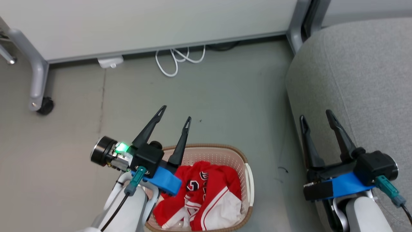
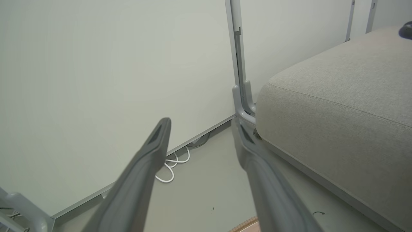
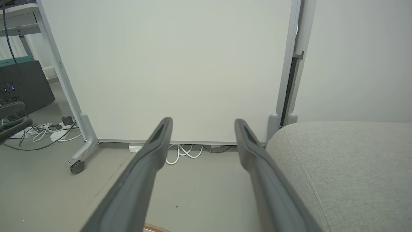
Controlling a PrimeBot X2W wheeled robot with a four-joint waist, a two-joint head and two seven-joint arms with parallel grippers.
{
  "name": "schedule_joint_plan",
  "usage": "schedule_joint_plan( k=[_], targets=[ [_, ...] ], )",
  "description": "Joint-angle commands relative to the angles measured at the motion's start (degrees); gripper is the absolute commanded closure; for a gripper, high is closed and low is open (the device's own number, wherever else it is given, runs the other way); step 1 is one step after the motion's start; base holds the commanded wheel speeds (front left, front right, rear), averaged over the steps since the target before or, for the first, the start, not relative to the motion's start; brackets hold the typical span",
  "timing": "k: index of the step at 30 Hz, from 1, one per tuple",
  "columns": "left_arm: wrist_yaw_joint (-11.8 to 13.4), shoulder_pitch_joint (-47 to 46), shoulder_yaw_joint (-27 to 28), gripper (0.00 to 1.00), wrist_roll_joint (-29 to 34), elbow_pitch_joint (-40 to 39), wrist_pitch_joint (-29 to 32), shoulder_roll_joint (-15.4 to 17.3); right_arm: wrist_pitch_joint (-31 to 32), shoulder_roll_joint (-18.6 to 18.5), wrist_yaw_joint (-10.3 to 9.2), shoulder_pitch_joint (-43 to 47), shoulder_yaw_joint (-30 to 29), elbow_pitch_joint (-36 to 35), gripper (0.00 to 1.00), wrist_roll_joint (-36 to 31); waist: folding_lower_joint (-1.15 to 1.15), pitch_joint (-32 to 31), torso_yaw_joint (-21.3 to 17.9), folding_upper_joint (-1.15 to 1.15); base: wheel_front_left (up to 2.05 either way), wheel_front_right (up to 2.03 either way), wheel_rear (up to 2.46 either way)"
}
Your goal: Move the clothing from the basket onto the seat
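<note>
Now left claw [image 1: 176, 112] and right claw [image 1: 314, 114] point forward, both spread wide, holding nothing.

The left gripper [image 2: 201, 125] stands with its two grey fingers [image 2: 138, 180] spread wide apart and nothing between them. Beyond the fingertips, a white partition panel [image 2: 96, 80] closes the far side of the scene, and its lower rail meets the grey floor [image 2: 199, 193]. A looped white cable [image 2: 172, 167] lies on the floor just beside that rail. A grey upright post [image 2: 238, 64] bounds the panel on the right. The seat [image 2: 338, 112], a grey fabric cushion with a rounded corner, occupies the right side, near the post. A sliver of the basket [image 2: 244, 225] rim shows at the near edge, between the fingers. A small dark item [image 2: 406, 29] shows at the far right edge of the seat; it cannot be identified.
</note>
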Motion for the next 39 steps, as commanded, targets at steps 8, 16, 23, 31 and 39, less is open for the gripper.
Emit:
schedule_joint_plan(
  k=[8, 16, 23, 31, 39],
  targets=[
    [-1.4, -7.1, -5.3, 0.00, 0.1, 6.3, -0.2, 1.4, -0.2, -0.3, 0.03, -5.2, 0.2, -1.7, 0.00, 0.0, 0.00, 9.9, -2.2, 0.00, 0.00, 0.00, 0.00],
    [-1.8, -13.0, -11.9, 0.00, -0.5, 13.3, -0.2, 1.6, -0.2, -0.3, 0.03, -9.3, 1.0, -2.8, 0.00, -1.5, 0.00, 16.2, -2.9, 0.00, 0.00, 0.00, 0.00],
    [-1.8, -18.0, -18.1, 0.00, -1.8, 19.5, -0.2, 2.1, -0.2, -0.3, 0.03, -12.2, 1.2, -4.4, 0.00, -3.0, 0.00, 21.4, -3.7, 0.00, 0.00, 0.00, 0.00],
    [-1.8, -23.9, -25.3, 0.00, -4.0, 27.5, -0.2, 3.2, -0.2, -0.3, 0.03, -14.7, 1.3, -6.3, 0.00, -4.2, 0.00, 27.3, -4.9, 0.00, 0.00, 0.00, 0.00],
    [-1.8, -29.4, -31.5, 0.00, -5.9, 34.3, -0.2, 4.2, -0.2, -0.3, 0.03, -15.7, 0.7, -9.2, 0.00, -5.1, 0.00, 33.3, -6.0, 0.00, 0.00, 0.00, 0.00]
  ],
)
